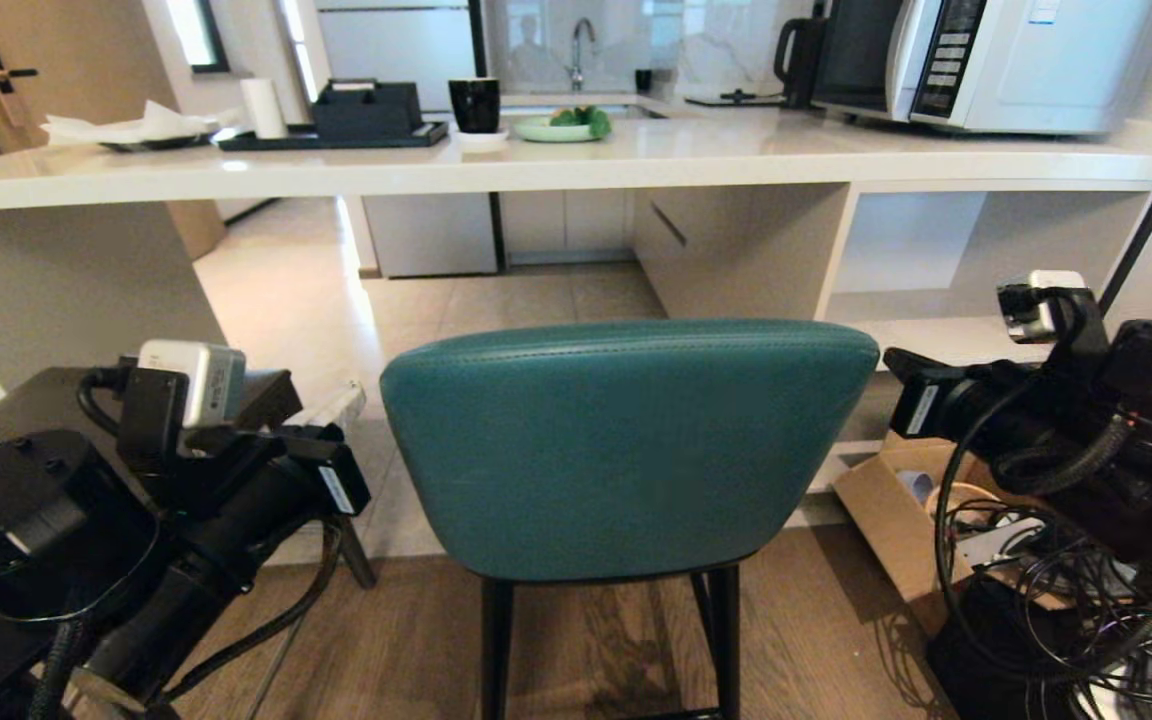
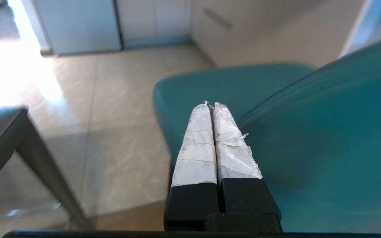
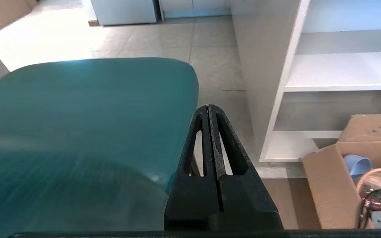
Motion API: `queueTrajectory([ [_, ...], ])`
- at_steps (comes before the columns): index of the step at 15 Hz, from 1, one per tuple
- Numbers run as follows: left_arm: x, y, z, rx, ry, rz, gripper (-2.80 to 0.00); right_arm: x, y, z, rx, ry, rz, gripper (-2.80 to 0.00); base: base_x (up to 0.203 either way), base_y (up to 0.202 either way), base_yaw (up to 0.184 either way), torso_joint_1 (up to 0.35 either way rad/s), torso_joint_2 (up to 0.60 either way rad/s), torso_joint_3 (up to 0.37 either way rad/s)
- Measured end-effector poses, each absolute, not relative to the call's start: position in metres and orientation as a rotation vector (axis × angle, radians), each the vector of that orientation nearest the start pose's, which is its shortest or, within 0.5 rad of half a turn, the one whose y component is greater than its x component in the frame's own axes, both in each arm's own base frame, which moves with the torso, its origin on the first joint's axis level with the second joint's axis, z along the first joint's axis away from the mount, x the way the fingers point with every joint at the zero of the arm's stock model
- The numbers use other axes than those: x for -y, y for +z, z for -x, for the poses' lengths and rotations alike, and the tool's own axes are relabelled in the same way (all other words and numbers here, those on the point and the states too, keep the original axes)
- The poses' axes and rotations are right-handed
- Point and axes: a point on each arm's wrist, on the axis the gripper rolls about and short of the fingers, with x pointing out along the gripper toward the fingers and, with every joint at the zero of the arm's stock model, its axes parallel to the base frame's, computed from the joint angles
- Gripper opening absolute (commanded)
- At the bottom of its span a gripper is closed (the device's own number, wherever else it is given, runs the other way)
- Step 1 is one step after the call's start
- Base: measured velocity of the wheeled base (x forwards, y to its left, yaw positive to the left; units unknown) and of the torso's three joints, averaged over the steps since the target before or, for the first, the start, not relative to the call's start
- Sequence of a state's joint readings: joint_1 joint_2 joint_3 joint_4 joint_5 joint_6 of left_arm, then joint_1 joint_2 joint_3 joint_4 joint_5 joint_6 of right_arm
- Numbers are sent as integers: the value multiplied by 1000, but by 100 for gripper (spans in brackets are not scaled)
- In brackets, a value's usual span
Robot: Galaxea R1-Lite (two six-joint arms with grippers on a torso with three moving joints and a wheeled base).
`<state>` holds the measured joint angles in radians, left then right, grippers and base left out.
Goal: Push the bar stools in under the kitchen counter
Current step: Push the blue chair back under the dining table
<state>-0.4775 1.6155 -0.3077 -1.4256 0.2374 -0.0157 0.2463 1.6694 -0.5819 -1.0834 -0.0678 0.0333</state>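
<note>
The teal bar stool (image 1: 626,450) stands on the wood floor directly in front of the robot, its curved back facing the camera, short of the long white desk (image 1: 536,165); its seat appears not yet to be under the desk's edge, though the backrest hides most of it in the head view. The left gripper (image 2: 211,105) sits just beside the stool's left side, its two white-wrapped fingers (image 2: 195,145) pressed together with nothing between them. The right gripper (image 3: 209,107) is near the stool's right edge, its black fingers likewise closed on nothing. Whether either gripper touches the upholstery is hard to tell from the wrist views. A dark corner of a second stool (image 2: 8,138) shows at the left arm's side. To the right, under the desk, are open white shelves (image 1: 986,260) and a cardboard box (image 1: 896,520) on the floor. On the desk stand a microwave (image 1: 986,60), a black mug (image 1: 475,104) and a green plate (image 1: 556,128).
</note>
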Motion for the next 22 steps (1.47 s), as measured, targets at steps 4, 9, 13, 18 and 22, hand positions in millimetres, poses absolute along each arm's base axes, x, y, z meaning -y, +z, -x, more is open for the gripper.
queueTrajectory([
  [4, 97, 150, -230, 67, -185, 43, -280, -84, 167, -289, -33, 200, -27, -280, 0, 0, 0, 0, 0, 0],
  [9, 104, 141, -234, 34, -205, 32, -280, -96, 160, -286, -32, 214, -28, -280, 0, 0, 0, 0, 0, 0],
  [13, 109, 139, -235, 25, -220, 32, -280, -108, 156, -276, -51, 263, -22, -280, 0, 0, 0, 0, 0, 0],
  [18, 108, 135, -247, 20, -196, 29, -280, -121, 155, -273, -56, 308, -21, -280, 0, 0, 0, 0, 0, 0],
  [22, 112, 130, -248, 5, -206, 25, -280, -125, 153, -280, -56, 315, -22, -280, 0, 0, 0, 0, 0, 0],
])
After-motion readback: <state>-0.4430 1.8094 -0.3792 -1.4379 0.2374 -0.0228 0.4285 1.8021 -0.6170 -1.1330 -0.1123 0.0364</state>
